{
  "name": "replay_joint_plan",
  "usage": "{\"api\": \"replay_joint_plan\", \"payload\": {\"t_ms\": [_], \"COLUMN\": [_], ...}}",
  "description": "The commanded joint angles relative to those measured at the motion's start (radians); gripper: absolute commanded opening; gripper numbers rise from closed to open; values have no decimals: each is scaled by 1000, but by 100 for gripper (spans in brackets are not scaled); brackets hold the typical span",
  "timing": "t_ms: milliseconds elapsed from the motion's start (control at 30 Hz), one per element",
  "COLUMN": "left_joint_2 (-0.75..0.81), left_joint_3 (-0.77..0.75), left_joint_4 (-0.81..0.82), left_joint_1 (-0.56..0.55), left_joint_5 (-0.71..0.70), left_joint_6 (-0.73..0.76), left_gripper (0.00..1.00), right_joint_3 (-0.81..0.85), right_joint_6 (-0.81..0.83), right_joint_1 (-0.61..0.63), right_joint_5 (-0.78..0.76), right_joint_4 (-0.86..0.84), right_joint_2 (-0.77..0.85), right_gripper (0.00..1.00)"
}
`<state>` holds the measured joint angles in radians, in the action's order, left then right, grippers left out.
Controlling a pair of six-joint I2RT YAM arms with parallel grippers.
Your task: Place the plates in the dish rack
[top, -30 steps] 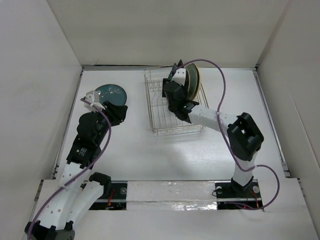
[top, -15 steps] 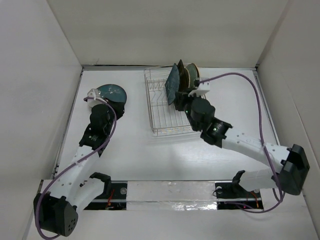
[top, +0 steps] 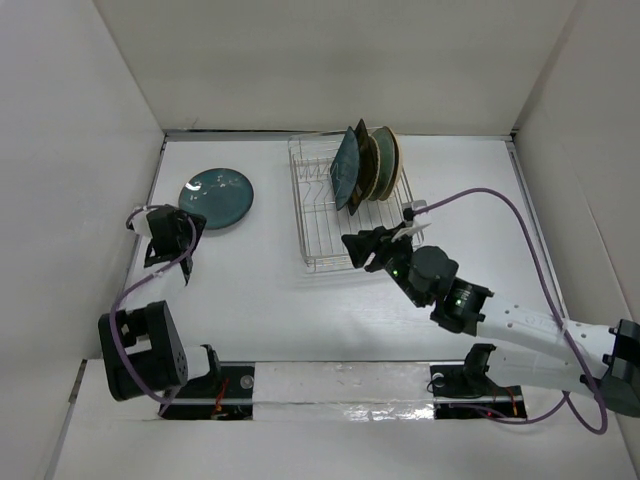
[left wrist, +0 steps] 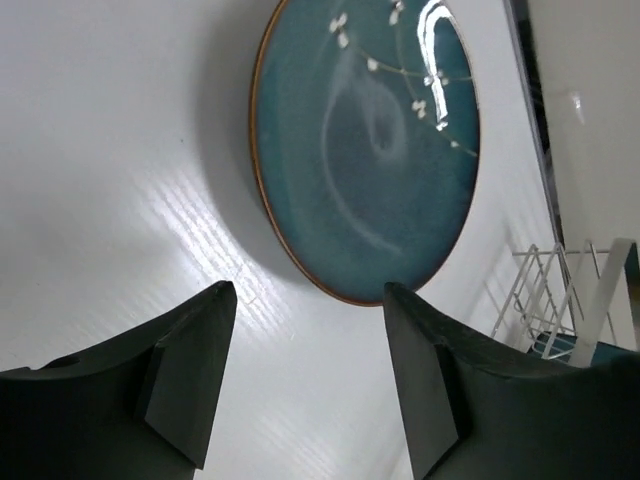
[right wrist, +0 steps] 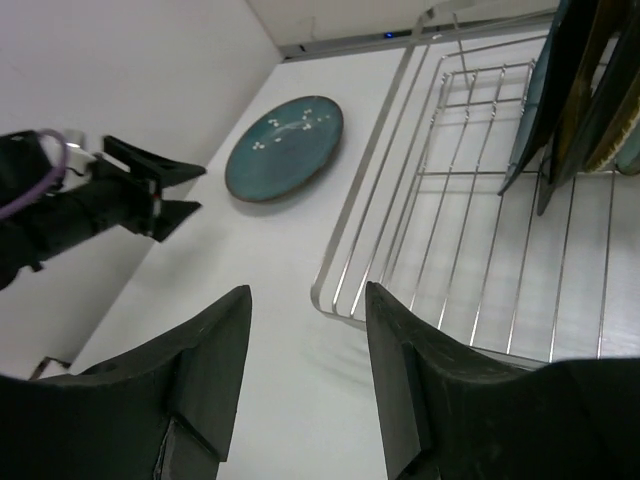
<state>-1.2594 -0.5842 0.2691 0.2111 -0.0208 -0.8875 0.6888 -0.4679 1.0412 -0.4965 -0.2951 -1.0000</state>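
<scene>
One dark teal round plate lies flat on the table at the back left; it also shows in the left wrist view and the right wrist view. The silver wire dish rack holds five plates on edge at its far right end: a dark teal one, a dark brown one, a tan-rimmed one, a green one and a tan one. My left gripper is open and empty, short of the flat plate, its jaws wide apart. My right gripper is open and empty over the rack's near edge.
White walls close in the table on the left, back and right. The rack's near half has bare tines. The left arm shows in the right wrist view, beside the left wall.
My right gripper has let go of the teal plate in the rack and pulled back to the rack's near edge. My left gripper has drawn back to the left, uncovering the flat teal plate.
</scene>
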Motion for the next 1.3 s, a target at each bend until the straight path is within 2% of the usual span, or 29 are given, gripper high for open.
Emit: {"api": "replay_joint_plan", "payload": {"t_ms": [0,33,100,233,500,600,633,733,767,900,1033,1167,1267], "left_joint_2": [-46,-95,-158,-340,-478,-518,-540,-567,-569,-529,-361,-183,-49], "left_joint_3": [1,-5,-35,-89,-128,-112,-102,-62,-51,35,108,158,178], "left_joint_4": [81,87,94,142,266,326,355,462,513,631,722,696,654], "left_joint_1": [10,10,19,28,28,28,28,28,28,28,28,39,60], "left_joint_5": [55,55,65,116,189,203,209,229,232,232,231,220,268], "left_joint_6": [-11,-13,-21,-60,-156,-185,-195,-232,-240,-260,-286,-284,-292], "left_gripper": [58,61,62,57,43,33,21,0,0,0,0,0,0], "right_joint_3": [-6,-11,-15,-18,-38,-44,-49,-51,-51,-31,-2,66,121], "right_joint_6": [8,8,8,15,0,-6,-8,-8,-6,-2,-3,24,51], "right_joint_1": [6,6,6,6,-29,-70,-70,-95,-104,-113,-113,-93,-81], "right_joint_5": [53,59,81,91,118,130,134,136,138,150,200,240,271], "right_joint_4": [-35,-38,-47,-44,-55,-53,-53,-47,-44,-32,-26,19,17], "right_joint_2": [41,47,49,32,21,21,27,38,41,37,21,9,5], "right_gripper": [56,56,56,56,56,56,56,56,56,56,58,59,61]}}
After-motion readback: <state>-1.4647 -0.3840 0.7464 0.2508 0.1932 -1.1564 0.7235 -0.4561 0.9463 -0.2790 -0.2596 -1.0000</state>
